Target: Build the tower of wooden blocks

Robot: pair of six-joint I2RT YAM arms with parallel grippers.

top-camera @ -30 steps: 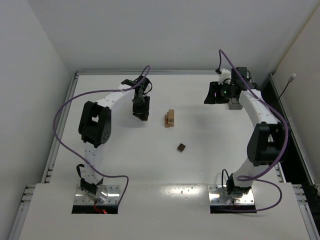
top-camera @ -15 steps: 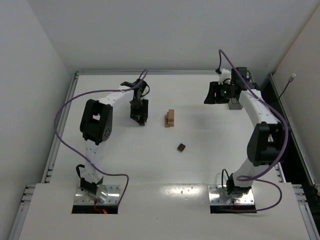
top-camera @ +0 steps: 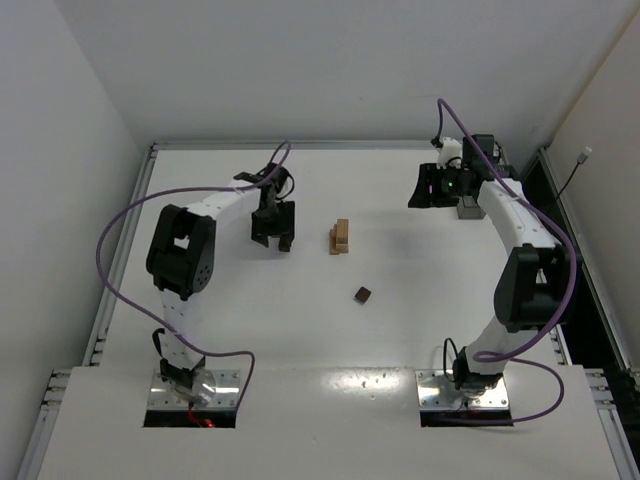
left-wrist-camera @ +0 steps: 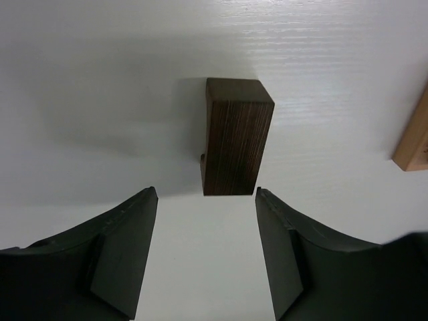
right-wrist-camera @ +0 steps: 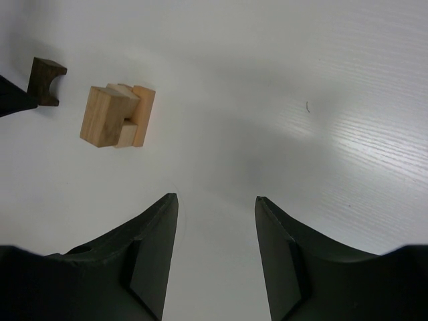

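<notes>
The tower (top-camera: 341,237) is a short stack of light tan wood pieces, square-cut with crisp corners. It stands a little toward the far edge from the middle of the bench (top-camera: 300,330). In the right wrist view its pieces sit slightly offset from one another.

Just beside it, toward the left edge, stands a dark brown block (left-wrist-camera: 231,137). It is tall and rectangular, with fine straight grain on its face and a small notch at one lower corner. The left tool (left-wrist-camera: 204,194) is open, its black fingers spread on either side just short of this block and not touching it.

A second dark block (top-camera: 363,294) lies alone nearer the near edge, well apart from the tower.

The right tool (right-wrist-camera: 216,200) is also open, with only bench between its fingers, and hangs toward the far right corner.

The bench is matte white with faint linear streaks, framed by metal rails and enclosed by plain white walls. The tower stands well apart from every edge and from the right tool.
</notes>
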